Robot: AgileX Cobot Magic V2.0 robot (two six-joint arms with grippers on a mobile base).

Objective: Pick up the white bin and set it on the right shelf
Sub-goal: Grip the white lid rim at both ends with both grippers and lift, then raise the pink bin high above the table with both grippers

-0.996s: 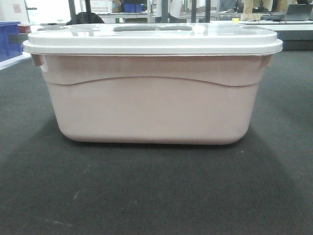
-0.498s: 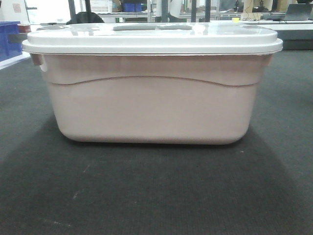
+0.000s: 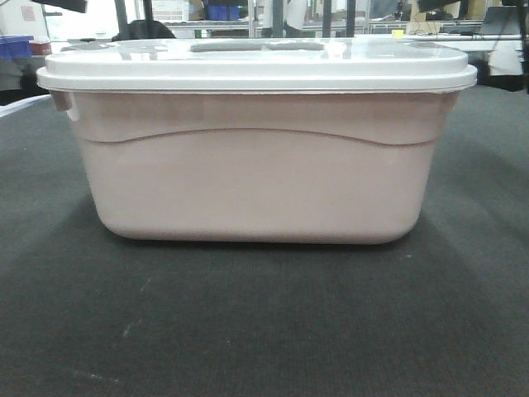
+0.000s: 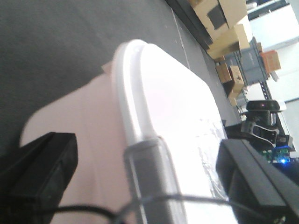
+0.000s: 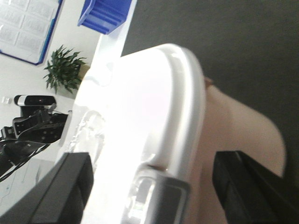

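At the grab step, by the look of it: not yet lifted, not yet carried. Spread wide at one end of the white bin (image 3: 256,178), the left pincer (image 4: 145,179), with the rim of the white lid (image 4: 163,116) and a grey clip (image 4: 148,163) right between its fingers (image 4: 39,172). Likewise apart at the other end, the right pincer (image 5: 156,189), with the lid edge and a second clip (image 5: 161,198) between its two black fingers (image 5: 60,191). Clamped on nothing, either one. Below both pincers, the pinkish tub wall, then dark carpet (image 3: 264,331), with the bin flat on it.

Next, probably: close both pincers on the rim together, check for an even bite under the lid lip, then raise both ends level and turn toward the right shelf. Worth minding: a large tub held only at its ends, likely to tilt or slip if raised unevenly. Also a lid possibly loose enough to come away instead of bearing the load.

Hard to judge: touching the plastic or just clear of it, since both wrist views are too close and too blurred. Cut off at the frame edges: most of each finger. Nowhere clearly in view: the right shelf. Only far racks (image 3: 223,25) behind the bin, well beyond the pincers, too small to name. Unknown too: anything inside the tub, hidden under the lid.
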